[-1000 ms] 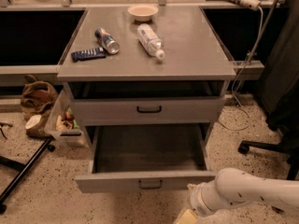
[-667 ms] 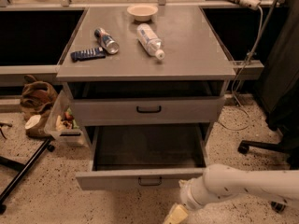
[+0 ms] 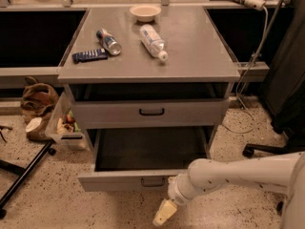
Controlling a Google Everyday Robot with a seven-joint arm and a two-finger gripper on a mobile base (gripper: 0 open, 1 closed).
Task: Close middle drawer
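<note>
The middle drawer (image 3: 119,180) is a wide grey metal drawer pulled far out of the cabinet, with a deep, plain, dark interior. Its small dark loop handle (image 3: 152,182) sits in the centre of the flat front. My gripper (image 3: 163,213) is cream-tipped and hangs low, just in front of and below the drawer front, slightly right of the handle. My white arm (image 3: 228,173) reaches in from the right. The uppermost drawer (image 3: 105,113) sits above it with its own handle. The lowest drawer front is hidden under the open drawer.
On the cabinet top lie a bowl (image 3: 145,12), a plastic bottle (image 3: 152,41), a can (image 3: 108,41) and a blue packet (image 3: 89,56). A brown bag (image 3: 37,99) and a clear bin (image 3: 66,123) stand left. A black stand leg (image 3: 24,178) and a chair base (image 3: 259,149) are on the floor.
My arm and gripper have swung left along the front of the open drawer, from its right corner to near the handle. The drawer has slid in a little but stays pulled out.
</note>
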